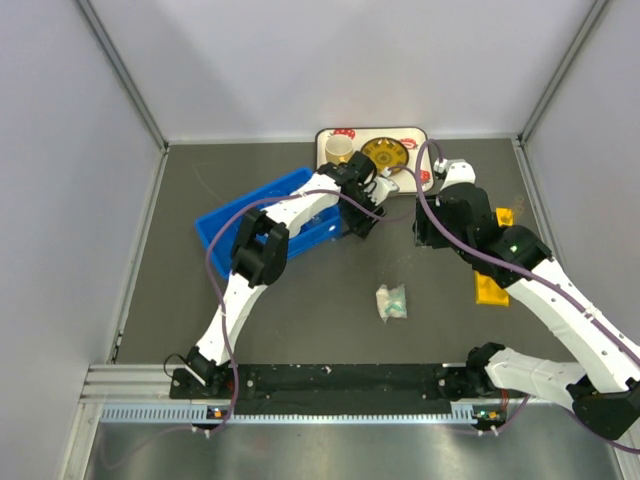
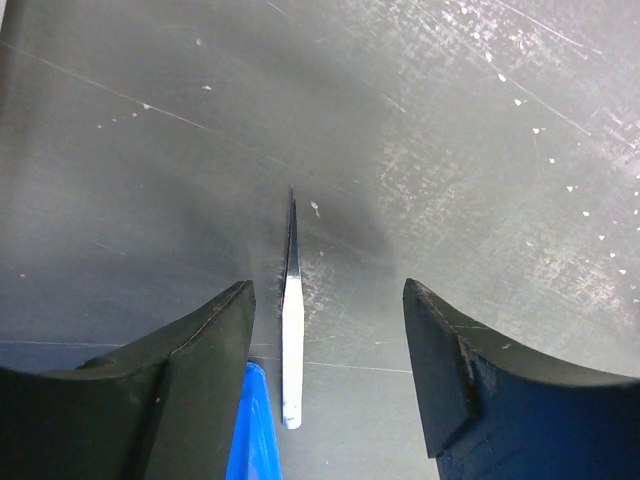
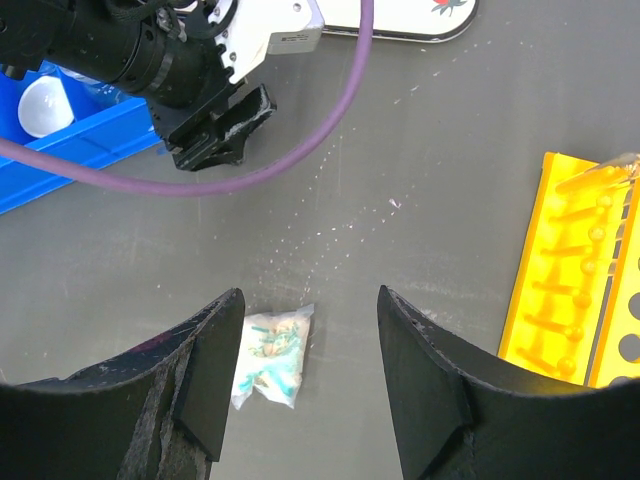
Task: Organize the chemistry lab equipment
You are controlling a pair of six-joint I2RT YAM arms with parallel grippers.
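Blue bin (image 1: 240,205) sits toward the left side of the tabletop (image 1: 300,300), angled toward the far edge, with a small white dome (image 3: 45,105) already in it. Left end effector (image 2: 328,290) hangs low just past the bin's right corner, fingers spread and gripping nothing. A thin pair of white tweezers with a dark pointed tip (image 2: 291,340) lies flat on the tabletop in the gap, nearer one finger and touching neither. White tray (image 1: 372,130) at the far edge middle holds the yellow mug (image 1: 338,148) and yellow patterned plate (image 1: 384,155), which aren't lab gear. White-and-teal packet (image 1: 391,302) lies mid-tabletop, well apart from the bin. Right end effector (image 3: 310,294) is high up and off to the right of it with fingers spread and empty; the packet shows partly under one finger, not centred. Yellow rack (image 3: 570,300) is toward the right edge, with something clear at its far end that is too blurred to name. Risks, as a judgement: the pair of tweezers is thin and flat on the surface, so closing off-centre could roll or flick it away, or bend its tip against the bin wall. A poorly lined-up approach by the right end effector could pin the packet rather than pinch it. The two arms are close mid-tabletop, so the left arm's purple cable (image 3: 300,150) could snag.
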